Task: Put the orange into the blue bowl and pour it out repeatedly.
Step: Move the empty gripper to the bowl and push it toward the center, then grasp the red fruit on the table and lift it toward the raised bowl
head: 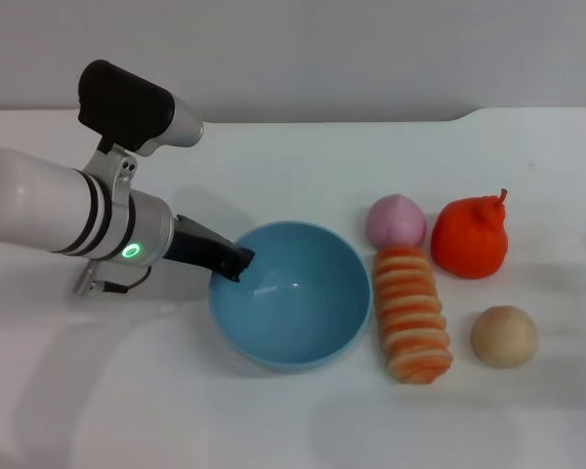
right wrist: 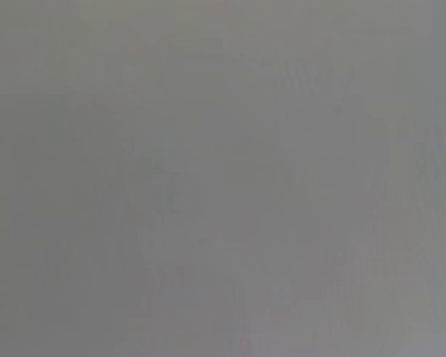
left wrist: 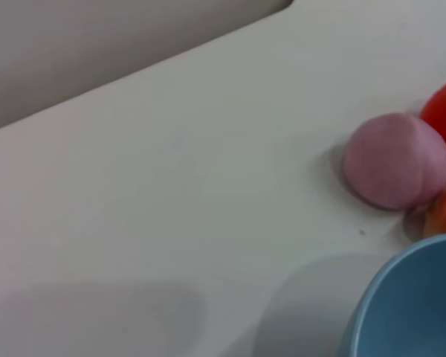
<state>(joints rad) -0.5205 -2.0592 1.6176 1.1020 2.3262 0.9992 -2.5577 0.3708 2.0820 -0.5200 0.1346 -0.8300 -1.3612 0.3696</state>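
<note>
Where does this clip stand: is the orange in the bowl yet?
Not yet. The orange sits on the table beside the pink ball, and the blue bowl is empty. The left claw is at the bowl's rim. Placing the orange and pouring both remain. The right claw is out of view.

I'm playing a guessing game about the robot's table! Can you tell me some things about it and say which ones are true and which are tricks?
1. The orange is inside the blue bowl. False: it sits on the table, apart from the bowl, with the striped roll between them.
2. The blue bowl has nothing in it. True.
3. The left claw is at the bowl's rim. True: its dark tip is on the side away from the toy foods.
4. The pink ball lies beside the orange. True.
5. The tan ball is on top of the striped roll. False: it rests on the table next to the roll.
6. The right claw is grabbing the orange. False: no right arm shows near it.
</note>
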